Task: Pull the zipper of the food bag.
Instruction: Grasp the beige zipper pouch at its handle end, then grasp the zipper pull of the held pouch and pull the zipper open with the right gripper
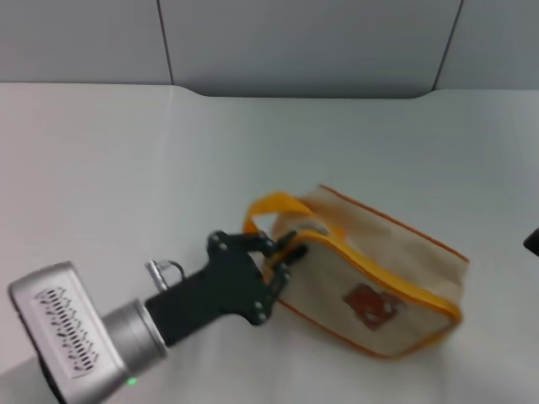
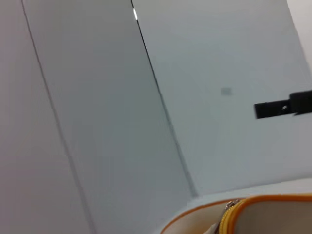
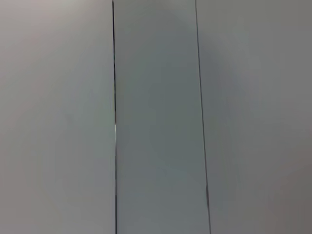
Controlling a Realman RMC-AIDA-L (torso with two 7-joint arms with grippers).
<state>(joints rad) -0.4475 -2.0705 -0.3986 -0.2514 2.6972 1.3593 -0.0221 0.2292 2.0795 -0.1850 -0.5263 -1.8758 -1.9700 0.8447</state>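
The food bag (image 1: 379, 282) lies on the white table (image 1: 126, 168), right of the middle in the head view. It is beige with orange piping and a brown bear print (image 1: 369, 305). Its yellow-orange loop handle (image 1: 271, 208) stands up at its left end. The zipper (image 1: 379, 273) runs as a yellow-orange band along the top edge. My left gripper (image 1: 290, 251) is at the bag's left end, against the start of the zip band. The left wrist view shows the band (image 2: 273, 201) and a small metallic pull tab (image 2: 229, 206). My right gripper (image 1: 532, 242) shows only as a dark sliver at the right edge.
Grey wall panels (image 1: 303, 42) stand behind the table's far edge. A dark bar (image 2: 285, 108) shows far off in the left wrist view. The right wrist view shows only the wall panels (image 3: 156, 117).
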